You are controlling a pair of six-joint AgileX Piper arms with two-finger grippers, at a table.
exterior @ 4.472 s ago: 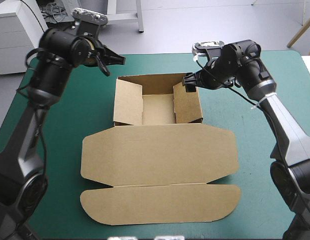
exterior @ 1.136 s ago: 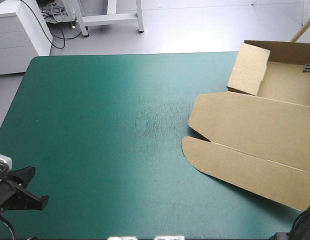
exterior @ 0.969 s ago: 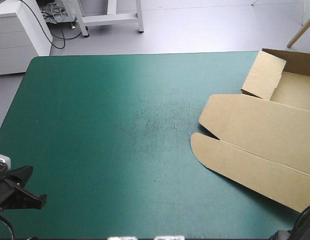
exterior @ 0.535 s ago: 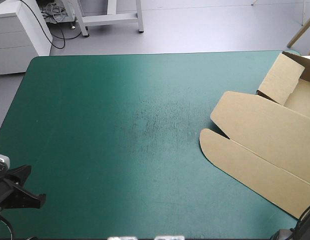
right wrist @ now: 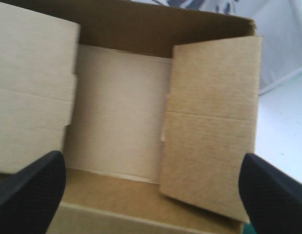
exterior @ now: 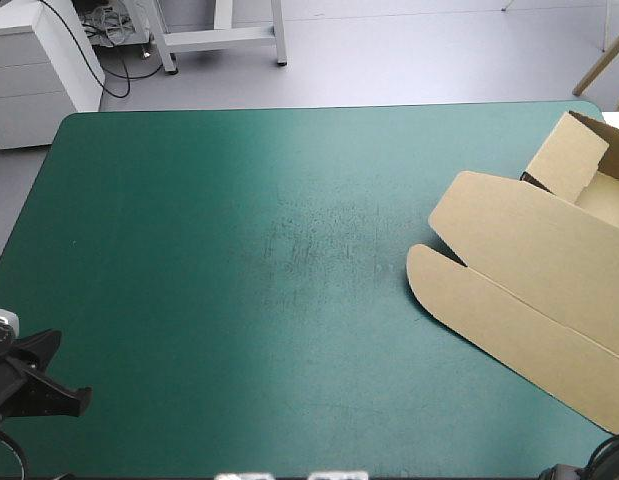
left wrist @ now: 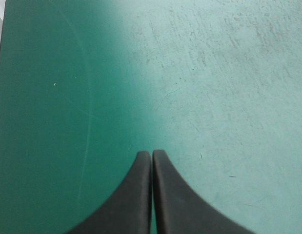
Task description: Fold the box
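Note:
The brown box [exterior: 529, 285] lies at the table's right edge, turned at a slant and running out of the high view. Its lid lies flat toward the table's middle, and its tray [exterior: 571, 160] has raised walls at the far right corner. In the right wrist view my right gripper [right wrist: 151, 158] is open, fingers wide apart, above the tray's pale floor [right wrist: 119, 107], with tucked side walls [right wrist: 211, 122] on both sides. My left gripper [exterior: 39, 385] is low at the near left corner. It is shut [left wrist: 151, 153] over bare teal-green cover, far from the box.
The teal-green cover [exterior: 239, 250] shows faint scuff marks at its middle. The table's right edge runs under the box. A wooden chair leg [exterior: 601, 62] stands beyond the far right corner.
The box has slid from the table's middle to its right edge and turned clockwise, and it is still creeping right. The left gripper has stayed at the near left corner.

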